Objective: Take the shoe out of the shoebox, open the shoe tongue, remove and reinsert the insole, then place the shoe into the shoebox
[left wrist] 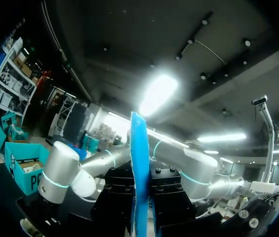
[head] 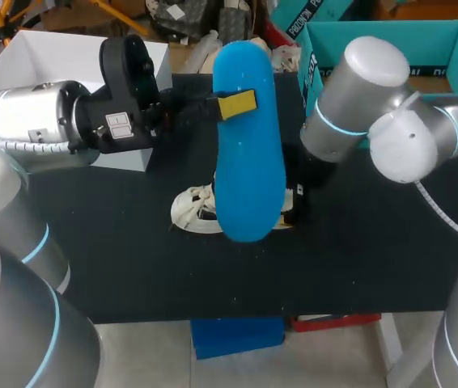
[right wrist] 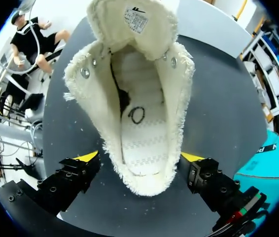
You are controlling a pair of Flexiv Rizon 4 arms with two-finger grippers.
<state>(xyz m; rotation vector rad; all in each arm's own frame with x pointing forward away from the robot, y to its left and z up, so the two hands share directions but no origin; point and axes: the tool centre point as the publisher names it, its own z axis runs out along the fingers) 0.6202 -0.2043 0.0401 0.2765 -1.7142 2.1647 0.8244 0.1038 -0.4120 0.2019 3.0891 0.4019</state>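
Blue foam insole [head: 249, 170], out of the shoe and held up in the middle of the head view, pinched near its upper end by the left gripper [head: 234, 106], closed flat on both faces. In the left wrist view, the same insole [left wrist: 138, 148] edge-on, clamped between the fingers of that gripper [left wrist: 140, 197]. Long axis running from top centre down toward the lower middle, free end hanging over the white canvas shoe [head: 197, 212]; heel end or toe end lowermost, hard to tell. Shoe on the black table [head: 132, 267] just below centre, lying left to right, toe toward the left, heel toward the right arm. In the right wrist view, shoe [right wrist: 139, 123] with heel nearest the right gripper [right wrist: 139, 160], toe pointing away, tongue [right wrist: 132, 19] folded well forward, mouth wide open. Right gripper spread about the heel, yellow tips [right wrist: 89, 157] apparently pressed to both sides, so likely gripping and steadying it. White shoebox [head: 47, 61] at upper left, behind the left wrist. Risks, as a judgement: insole almost crosswise to the shoe, so liable to jam on the shoe's rim or buckle unless turned into line first. Held near one end only, so likely to flex or swing on contact. A hard push likely to skid or tip the shoe, given any looseness in the heel hold. Tongue perhaps flopping back over the mouth.
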